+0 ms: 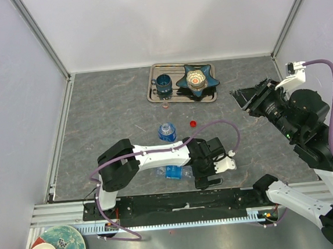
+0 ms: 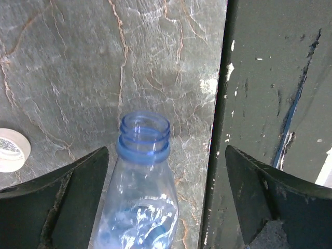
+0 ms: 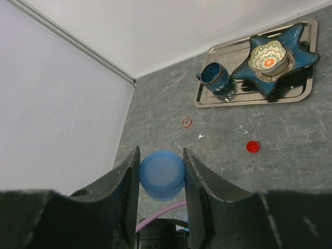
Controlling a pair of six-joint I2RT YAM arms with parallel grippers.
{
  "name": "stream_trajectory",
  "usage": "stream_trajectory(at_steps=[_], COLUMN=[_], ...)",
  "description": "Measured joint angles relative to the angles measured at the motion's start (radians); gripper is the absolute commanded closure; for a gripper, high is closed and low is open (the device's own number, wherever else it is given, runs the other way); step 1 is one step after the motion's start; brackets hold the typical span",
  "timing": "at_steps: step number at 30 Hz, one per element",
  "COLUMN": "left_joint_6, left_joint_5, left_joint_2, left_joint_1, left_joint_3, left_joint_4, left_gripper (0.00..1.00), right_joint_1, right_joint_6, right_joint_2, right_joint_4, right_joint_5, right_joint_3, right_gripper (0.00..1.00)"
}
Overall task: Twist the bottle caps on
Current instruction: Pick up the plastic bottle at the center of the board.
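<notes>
Two robot arms work over a grey, veined table (image 1: 107,118). The left arm lies low along the near edge, reaching to the right. The left gripper (image 2: 166,150) is spread wide, grasping nothing. A clear blue-tinted bottle (image 2: 142,192) lies on its side between the fingers (image 2: 67,199), its uncapped threaded neck pointing outward. Whether its body touches the finger beside it I cannot tell. A white cap (image 2: 11,150) sits on the table just off to one side. The right arm is raised high over the right side of the table, elbow bent, wrist aimed back towards the centre.

At the far side of the table lies a metal tray (image 1: 182,100). On it stand a dark blue cup (image 1: 163,85), its inside too dark to read, and a blue star-shaped dish (image 1: 207,69) cradling a small patterned bowl (image 1: 196,78). A second bottle (image 1: 166,131) stands upright mid-table; from above I cannot tell whether it is capped. A red cap (image 1: 193,123) lies near it, and a small ring (image 1: 165,106) lies just in front of the tray.

The right gripper (image 3: 161,153) is clenched on a blue cap (image 3: 161,176), pinched between both fingers in mid-air.
</notes>
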Motion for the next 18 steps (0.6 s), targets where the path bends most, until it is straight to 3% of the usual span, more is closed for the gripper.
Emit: stream_trajectory(at_steps=[7,18], left_joint_6=[0.007,0.1], left_joint_5=[-0.008,-0.093], left_joint_2=[-0.046,-0.369], left_joint_1=[0.0,0.0], left_joint_3=[-0.02,-0.178], left_joint_4=[-0.023,-0.098], left_gripper=[0.01,0.01], right_joint_1=[0.0,0.0], right_joint_6=[0.0,0.0], right_joint_2=[0.0,0.0], right_joint_4=[-0.002,-0.001], right_joint_5=[0.0,-0.001], right_joint_3=[-0.008,-0.021], right_gripper=[0.82,0.88])
